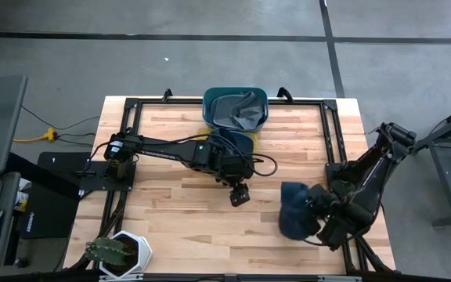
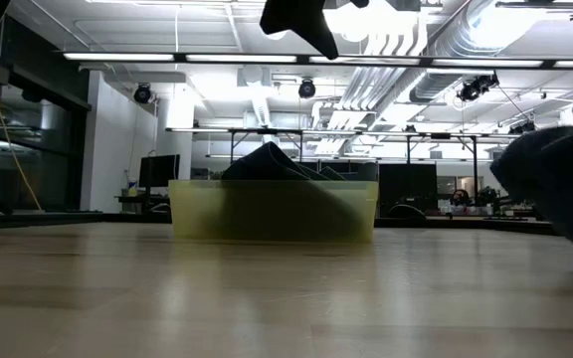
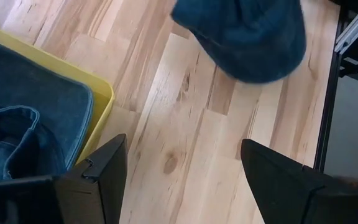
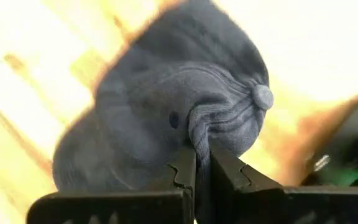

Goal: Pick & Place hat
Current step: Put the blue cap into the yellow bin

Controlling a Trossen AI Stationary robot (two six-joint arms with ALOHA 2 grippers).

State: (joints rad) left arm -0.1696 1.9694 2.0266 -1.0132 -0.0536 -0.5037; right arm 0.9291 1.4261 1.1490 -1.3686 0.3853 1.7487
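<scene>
Dark blue fabric cap [image 4: 179,118] pinched at its crown by the right gripper [image 4: 196,163], jaws clamped on a fold, near the table's right front. Pickup judged done; placement outstanding. Farther off, left gripper [image 3: 182,171] held wide, empty, beside the yellow-walled bin [image 3: 101,99] holding other hats

Dark cap [image 4: 166,124] pinched between closed jaws

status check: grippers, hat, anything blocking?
Right gripper shut on hat, fabric pinched between the fingers. Left gripper open, empty, near bin. Nothing blocking in view.
</scene>
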